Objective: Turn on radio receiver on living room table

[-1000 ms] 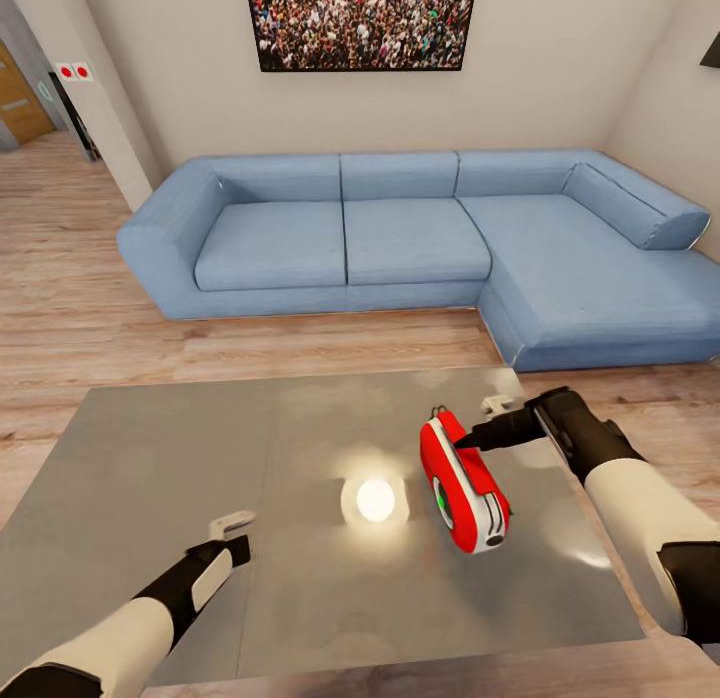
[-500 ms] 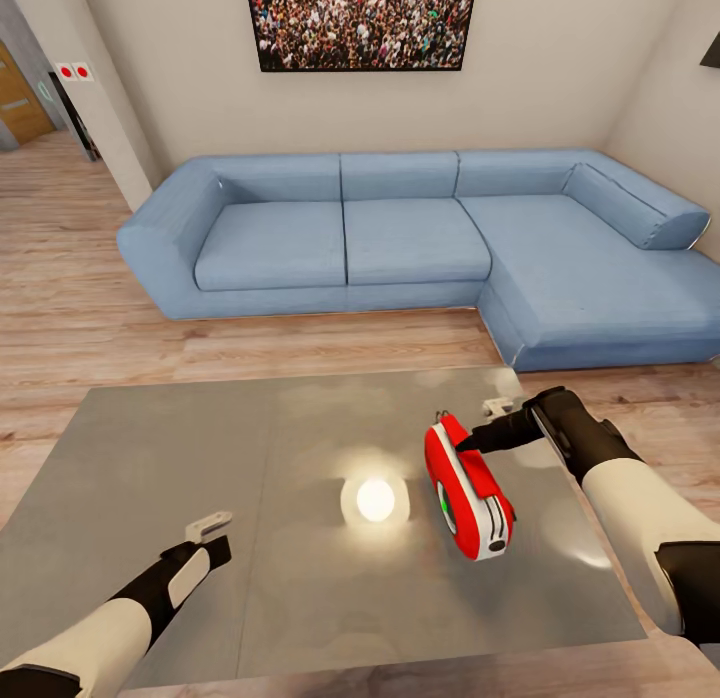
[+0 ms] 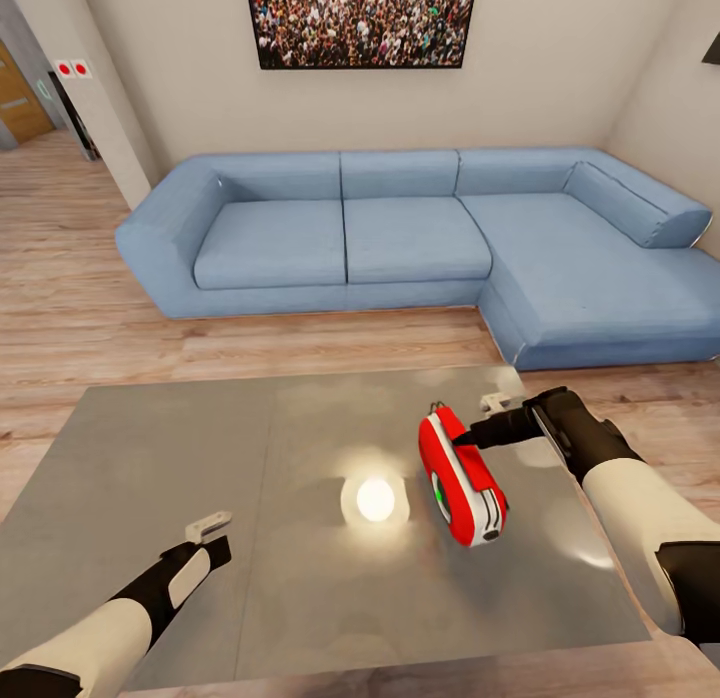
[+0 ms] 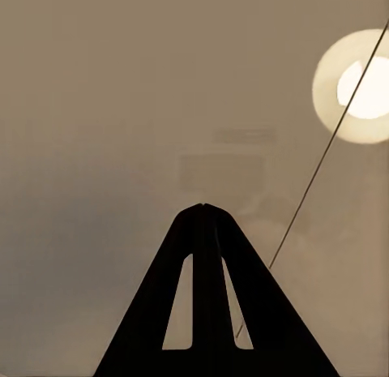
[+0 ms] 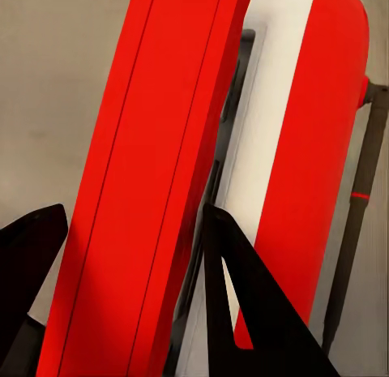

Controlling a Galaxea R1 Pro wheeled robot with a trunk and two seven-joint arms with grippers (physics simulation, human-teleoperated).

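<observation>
Small rounded red radio receiver with white trim lies on its side on the large low table with a glossy grey-brown reflective top, at about 3 o'clock from the tabletop's centre, beside the bright round lamp reflection. Green spot shows on its dark face.

Right gripper, black, at 1 o'clock of the radio, tip gripping its red handle. Right wrist view: two dark fingers spread apart, straddling the red handle; jaws clamped on it.

Left gripper hovers over the table's near-left part, at 8 o'clock, well apart from the radio. Left wrist view: fingers pressed together to a point, clenched on nothing.

Behind the table, at 12 o'clock: blue L-shaped fabric sofa on pale wood floor, framed crowd photograph above it.
</observation>
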